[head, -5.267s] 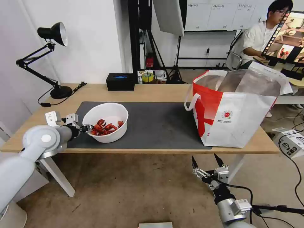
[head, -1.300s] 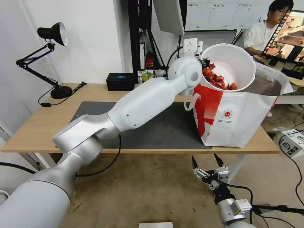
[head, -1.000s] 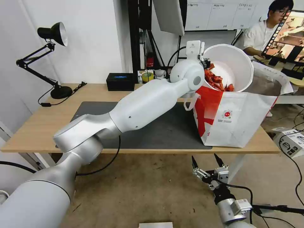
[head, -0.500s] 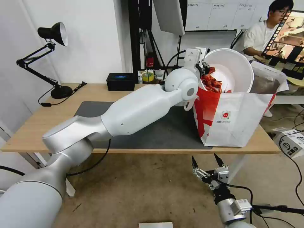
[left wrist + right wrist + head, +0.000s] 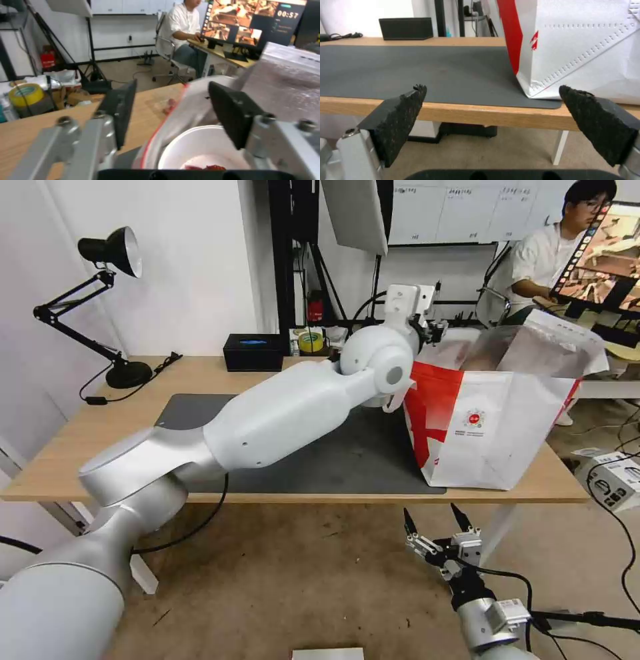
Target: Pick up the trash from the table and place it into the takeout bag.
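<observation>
The takeout bag (image 5: 493,427) stands open at the right end of the table (image 5: 80,447), its foil lining showing. My left arm reaches across the dark mat (image 5: 333,460) to the bag's near rim. There my left gripper (image 5: 435,328) is open over the mouth. In the left wrist view the white bowl (image 5: 200,147) with red shell scraps lies inside the bag (image 5: 286,82), below the open left gripper (image 5: 172,83) and free of it. My right gripper (image 5: 432,513) is held open in front of the table's front edge, facing the bag's lower corner (image 5: 580,45) with nothing in the right gripper (image 5: 492,88).
A black tissue box (image 5: 253,352) sits at the table's back edge, with a yellow tape roll (image 5: 311,342) to the right of it. A black desk lamp (image 5: 110,253) stands at the back left corner. A carton (image 5: 613,480) lies on the floor to the right.
My left arm carried the bowl from the mat up over the bag, lowered it and let go. The bowl has dropped inside the bag and my left gripper has opened.
</observation>
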Robot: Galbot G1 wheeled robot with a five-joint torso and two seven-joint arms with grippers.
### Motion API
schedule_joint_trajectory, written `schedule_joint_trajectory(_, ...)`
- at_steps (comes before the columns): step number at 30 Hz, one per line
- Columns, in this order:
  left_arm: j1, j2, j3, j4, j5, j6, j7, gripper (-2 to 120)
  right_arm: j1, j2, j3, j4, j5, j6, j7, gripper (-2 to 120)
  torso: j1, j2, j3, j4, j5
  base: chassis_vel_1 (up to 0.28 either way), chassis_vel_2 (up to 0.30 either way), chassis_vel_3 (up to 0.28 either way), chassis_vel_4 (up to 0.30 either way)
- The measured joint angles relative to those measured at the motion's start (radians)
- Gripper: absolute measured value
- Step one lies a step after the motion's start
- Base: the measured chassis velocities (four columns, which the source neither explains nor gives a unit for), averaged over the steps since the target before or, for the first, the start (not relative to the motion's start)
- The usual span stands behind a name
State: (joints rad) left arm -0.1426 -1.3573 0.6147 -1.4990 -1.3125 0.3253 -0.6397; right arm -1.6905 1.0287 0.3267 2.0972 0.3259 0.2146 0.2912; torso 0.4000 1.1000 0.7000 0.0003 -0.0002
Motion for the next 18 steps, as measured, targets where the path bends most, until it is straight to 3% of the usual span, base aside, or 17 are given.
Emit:
schedule_joint_trajectory(9, 0.080, 0.168, -0.033, -0.114, 0.029, -0.113, 0.068, 97, 0.000, 0.000, 0.000, 0.000, 0.000, 0.000, 0.000, 100, 0.000, 0.000, 0.000, -0.0002, 0.0001, 0.000, 0.000, 0.000, 0.000)
schedule_joint_trajectory(10, 0.080, 0.168, -0.033, -0.114, 0.029, -0.113, 0.068, 97, 0.000, 0.000, 0.000, 0.000, 0.000, 0.000, 0.000, 100, 0.000, 0.000, 0.000, -0.0002, 0.0001, 0.000, 0.000, 0.000, 0.000)
schedule_joint_trajectory(15, 0.207, 0.321, -0.105, -0.219, 0.058, -0.139, 0.118, 100, 0.000, 0.000, 0.000, 0.000, 0.000, 0.000, 0.000, 100, 0.000, 0.000, 0.000, -0.0004, -0.0001, 0.000, 0.000, 0.000, 0.000)
schedule_joint_trajectory(16, 0.207, 0.321, -0.105, -0.219, 0.058, -0.139, 0.118, 100, 0.000, 0.000, 0.000, 0.000, 0.000, 0.000, 0.000, 100, 0.000, 0.000, 0.000, -0.0004, -0.0001, 0.000, 0.000, 0.000, 0.000)
schedule_joint_trajectory(18, 0.340, 0.429, -0.201, -0.273, 0.105, -0.161, 0.172, 100, 0.000, 0.000, 0.000, 0.000, 0.000, 0.000, 0.000, 100, 0.000, 0.000, 0.000, 0.0000, -0.0003, 0.000, 0.000, 0.000, 0.000)
